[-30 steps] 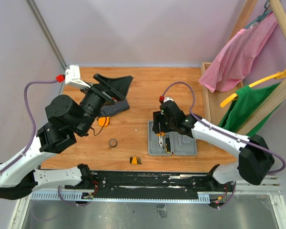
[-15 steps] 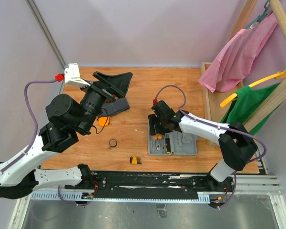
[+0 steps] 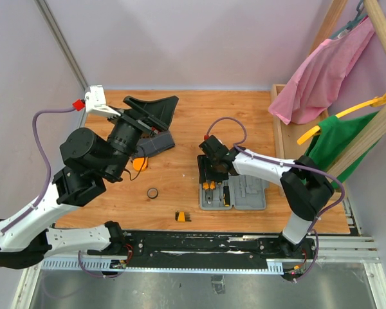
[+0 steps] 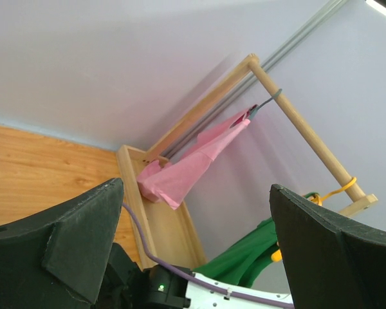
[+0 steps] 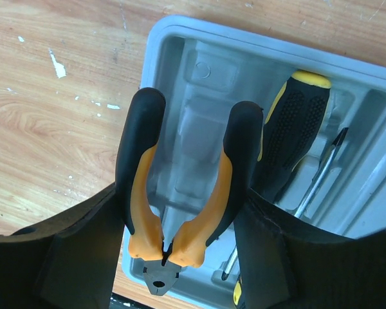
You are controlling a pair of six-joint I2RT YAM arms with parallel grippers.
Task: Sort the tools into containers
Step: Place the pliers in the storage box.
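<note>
Overhead view: fixed high above the near edge, looking down on the whole worktop (image 3: pixel 186 122). Left wrist view: tilted up, facing the far clothes rail (image 4: pixel 309 130). Right wrist view: close over the grey case (image 5: pixel 199 84), pointing down. Overhead shares both rail and case.

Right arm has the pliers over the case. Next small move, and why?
Probably lower them straight down. The right gripper holds the pliers by both handles over the grey case, above its free left recess and beside the screwdriver lying in it. Releasing from here would likely land them askew.
</note>
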